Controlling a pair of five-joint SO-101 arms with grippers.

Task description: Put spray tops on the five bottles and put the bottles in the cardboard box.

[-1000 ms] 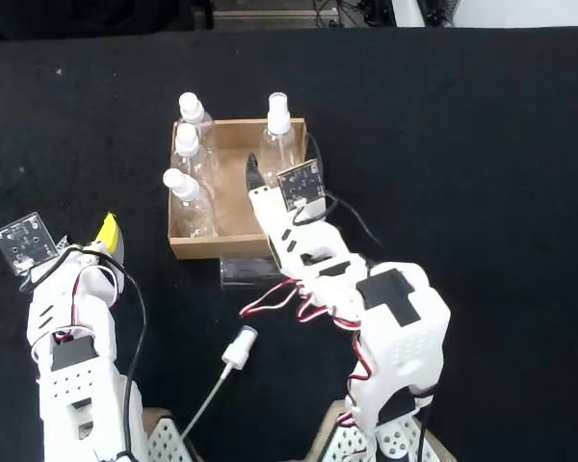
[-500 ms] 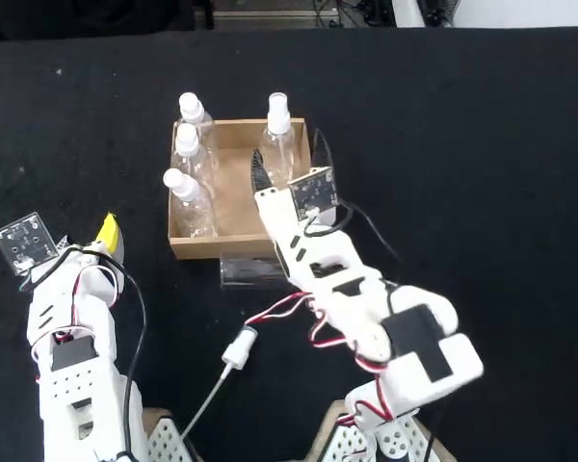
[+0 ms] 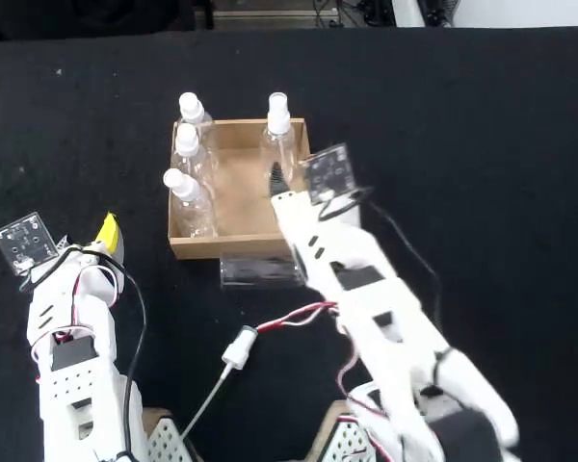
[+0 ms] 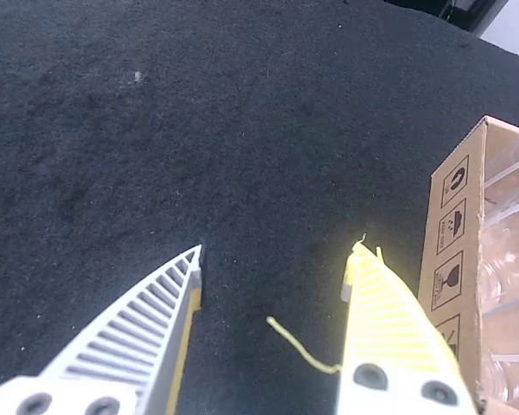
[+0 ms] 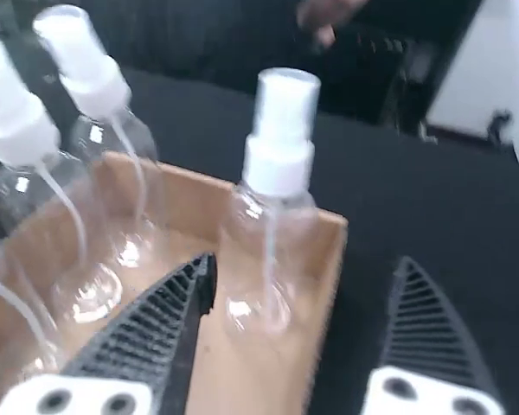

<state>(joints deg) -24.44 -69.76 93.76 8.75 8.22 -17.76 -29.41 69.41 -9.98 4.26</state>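
The cardboard box (image 3: 233,197) holds bottles with white spray tops: three along its left side (image 3: 186,146) and one (image 3: 278,125) in the far right corner. My right gripper (image 3: 294,181) hovers open over the box's right part, just on the near side of that corner bottle (image 5: 272,216). The bottle stands free between and beyond the black fingers (image 5: 160,324). A bare bottle (image 3: 260,271) lies on the table in front of the box. A loose spray top (image 3: 239,348) with its tube lies nearer. My left gripper (image 3: 106,236) (image 4: 277,252) stands open and empty left of the box (image 4: 454,251).
The table is covered in black cloth (image 3: 462,144). Red and white cables (image 3: 289,316) trail from the right arm over the area in front of the box. Open room lies to the right of the box and at the far left.
My right gripper was open around the far right bottle, then rose and swung a little to the right, leaving the bottle standing in the box. The left arm has not moved.
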